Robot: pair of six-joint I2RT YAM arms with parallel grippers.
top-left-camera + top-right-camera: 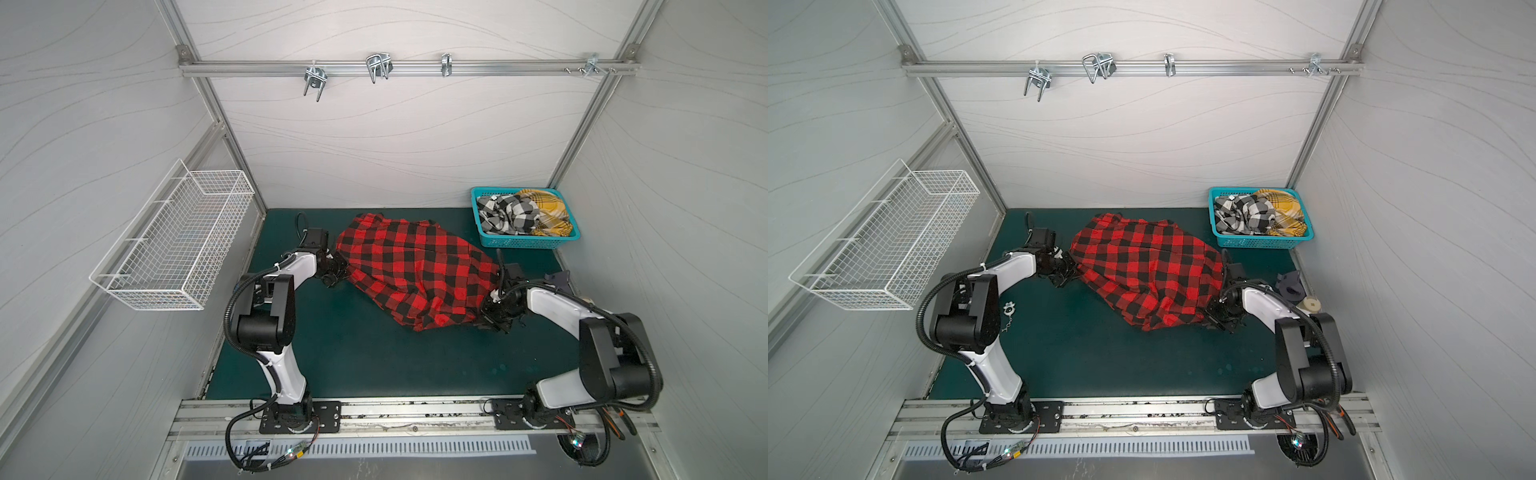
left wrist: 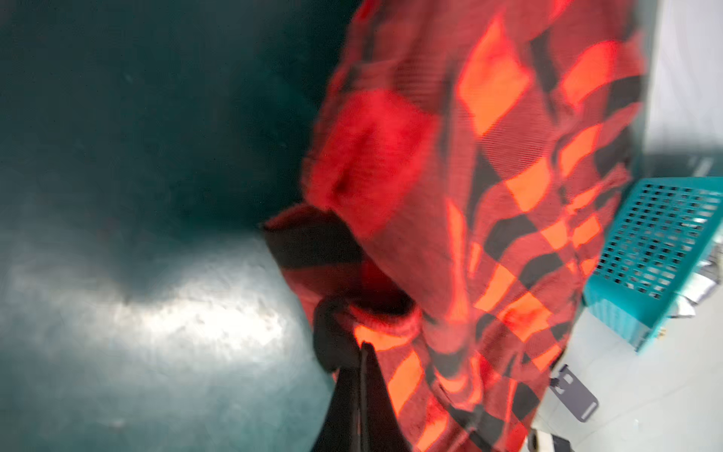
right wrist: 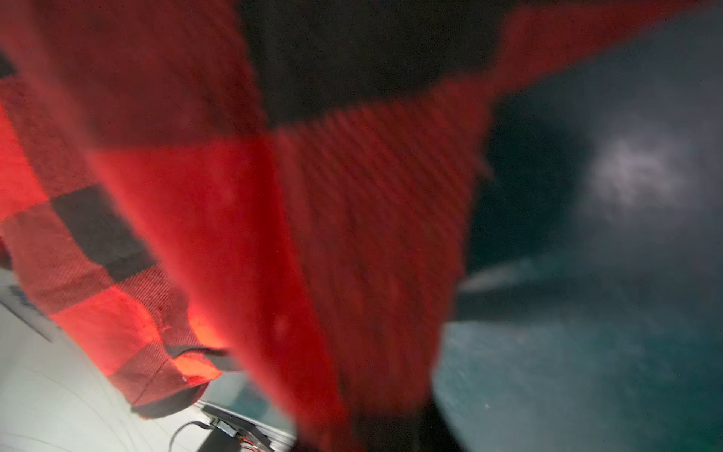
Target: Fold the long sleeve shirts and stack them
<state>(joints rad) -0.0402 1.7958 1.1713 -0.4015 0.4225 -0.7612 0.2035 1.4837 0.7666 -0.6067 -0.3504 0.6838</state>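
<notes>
Top views are both showing the red-and-black shirt (image 1: 415, 274) hanging as a bunched swag between the two arms, over the middle of the green bench (image 1: 353, 365). It is sitting close to the teal basket (image 1: 484, 237) in the far right corner, where the black-and-white shirt (image 1: 509, 216) and the mustard plaid shirt (image 1: 548, 208) are lying crumpled together.

The left end effector (image 1: 341, 271) is pinching one end of the cloth. The left wrist view is showing its fingers (image 2: 344, 415) pressed together on a rolled edge of the check. The right end effector (image 1: 489, 309) is pinched shut on the opposite end. In the right wrist view the cloth is draping over its fingers and hiding them.

The shirt is looking soft, light and limp, sagging wherever nothing is supporting it. The brushed weave is probably giving good friction, so slipping is a small worry. Catching several layers in one pinch is the likelier trouble, and both holds are looking bunched rather than clean. Shoulder seams or hem corners, taken as single edges, should be letting it open flat. I am not making out the sleeves, nor whether the lowest bunch is touching the bench.
</notes>
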